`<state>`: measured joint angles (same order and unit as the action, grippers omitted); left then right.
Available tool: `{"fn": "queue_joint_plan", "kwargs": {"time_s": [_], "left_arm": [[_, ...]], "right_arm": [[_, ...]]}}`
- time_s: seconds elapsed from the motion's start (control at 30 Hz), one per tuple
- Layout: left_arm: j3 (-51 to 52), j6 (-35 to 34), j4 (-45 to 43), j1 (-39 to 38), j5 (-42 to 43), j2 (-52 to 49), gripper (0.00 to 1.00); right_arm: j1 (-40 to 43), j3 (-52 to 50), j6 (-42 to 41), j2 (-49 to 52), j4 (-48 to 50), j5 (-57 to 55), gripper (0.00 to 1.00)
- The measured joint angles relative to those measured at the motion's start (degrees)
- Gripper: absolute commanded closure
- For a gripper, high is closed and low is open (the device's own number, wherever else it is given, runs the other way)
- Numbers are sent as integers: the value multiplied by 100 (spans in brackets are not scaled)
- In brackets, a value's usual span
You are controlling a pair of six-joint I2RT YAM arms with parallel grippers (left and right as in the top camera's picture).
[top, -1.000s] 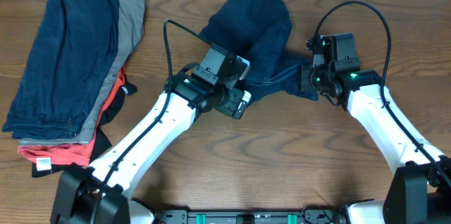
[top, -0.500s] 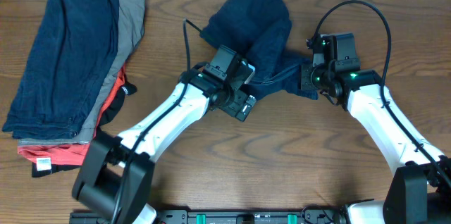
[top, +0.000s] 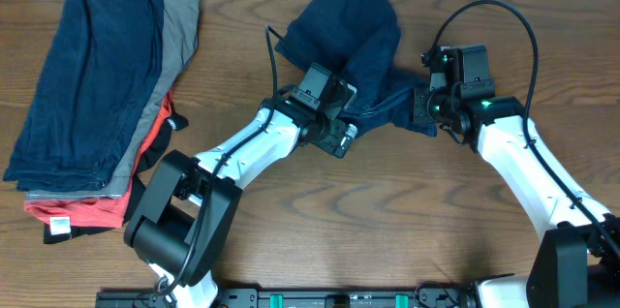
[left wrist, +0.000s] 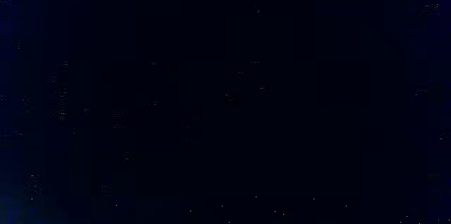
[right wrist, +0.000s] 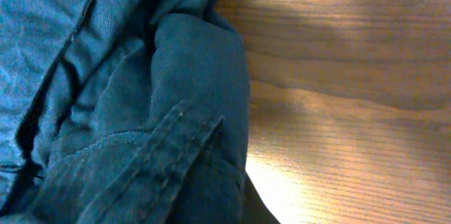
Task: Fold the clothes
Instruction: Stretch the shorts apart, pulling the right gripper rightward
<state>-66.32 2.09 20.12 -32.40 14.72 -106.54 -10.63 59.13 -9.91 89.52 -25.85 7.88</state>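
One navy shorts (top: 349, 27), one folded stack (top: 87, 85): right pincer (top: 423, 114) grasps the shorts; left pincer (top: 346, 124), cannot tell.

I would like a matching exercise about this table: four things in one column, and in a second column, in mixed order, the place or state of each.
Things
1. shorts
2. pile of clothes
3. left gripper
4. right gripper

Place or state
A. shut on the right corner of the shorts
B. folded, at the left end of the table
C. crumpled, in the middle
D. at the near-left edge of the shorts, its own camera view dark

Pairs: 1-C, 2-B, 3-D, 4-A
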Motion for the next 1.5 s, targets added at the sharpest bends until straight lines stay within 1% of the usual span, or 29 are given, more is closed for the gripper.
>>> {"fn": "queue_joint_plan", "kwargs": {"time_s": [0.03, 0.07, 0.1, 0.13, 0.23, 0.4, 0.57, 0.67, 0.83, 0.97, 1.07, 1.2, 1.43, 1.5], "left_arm": [[0, -24, -7, 0, 0, 0, 66], [0, -31, -7, 0, -4, 0, 76], [0, -33, -7, 0, -2, 0, 90], [0, -46, -9, 0, -2, 0, 94], [2, -83, -66, 0, -2, 0, 94], [7, -391, -223, 0, -2, 2, 94], [-26, -533, 96, 48, -37, 227, 94], [-160, -538, 343, 168, -291, 787, 94], [-638, -468, 308, 315, -780, 2155, 94], [-852, -197, 247, 310, -1014, 3169, 94], [-881, 105, 181, 297, -1172, 3692, 94], [-892, 562, 63, 293, -1377, 4175, 94], [-892, 1421, 92, 286, -1384, 4863, 94], [-901, 1526, 212, 433, -1600, 5160, 94]], "right_arm": [[0, 0, 2, 0, 4, 0, 99], [0, 0, 0, 0, 17, 0, 99], [0, 0, 2, 0, 35, 0, 99], [0, 0, 0, 0, 48, 0, 99], [0, 0, 0, 0, 103, 0, 99], [2, 0, 0, 0, 188, 4, 99], [52, 0, 7, -188, 81, 44, 99], [164, 4, 66, -586, -52, 111, 99], [269, 321, 365, -1410, -387, 544, 99], [323, 903, 623, -1958, -564, 1167, 99], [409, 1364, 879, -2284, -761, 1587, 99], [411, 1950, 1303, -2492, -1283, 1829, 99], [413, 2824, 1714, -2857, -2312, 1770, 99], [765, 2946, 1698, -3021, -2656, 1178, 99]]}}
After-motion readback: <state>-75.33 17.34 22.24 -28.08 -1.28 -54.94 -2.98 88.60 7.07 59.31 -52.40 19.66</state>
